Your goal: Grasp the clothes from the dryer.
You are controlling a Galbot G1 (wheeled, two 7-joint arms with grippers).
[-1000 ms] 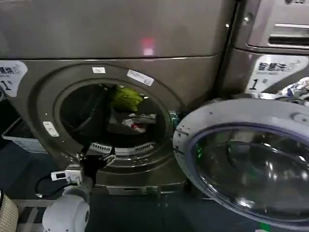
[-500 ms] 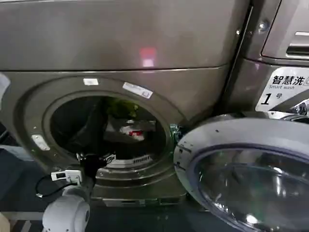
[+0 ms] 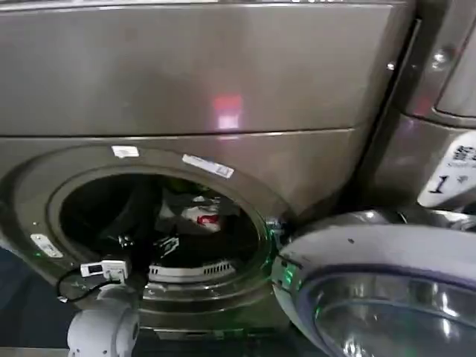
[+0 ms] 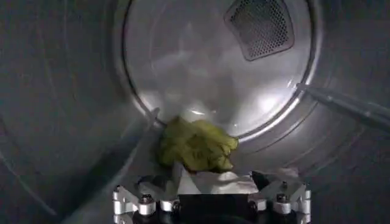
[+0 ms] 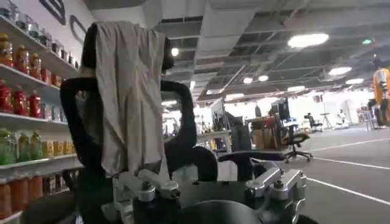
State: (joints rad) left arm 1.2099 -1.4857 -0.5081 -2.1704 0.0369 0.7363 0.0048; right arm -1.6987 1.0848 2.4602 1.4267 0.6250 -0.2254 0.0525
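Inside the dryer (image 3: 223, 89) drum: my left pincer (image 4: 210, 196), jaws apart.
Clothes (image 4: 198, 146) heaped just beyond, ungrasped.

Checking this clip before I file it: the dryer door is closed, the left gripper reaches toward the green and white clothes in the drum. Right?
Not quite: the dryer door is open, swung aside in the head view. The rest holds: in the left wrist view the left gripper is inside the drum, still short of the clothes.
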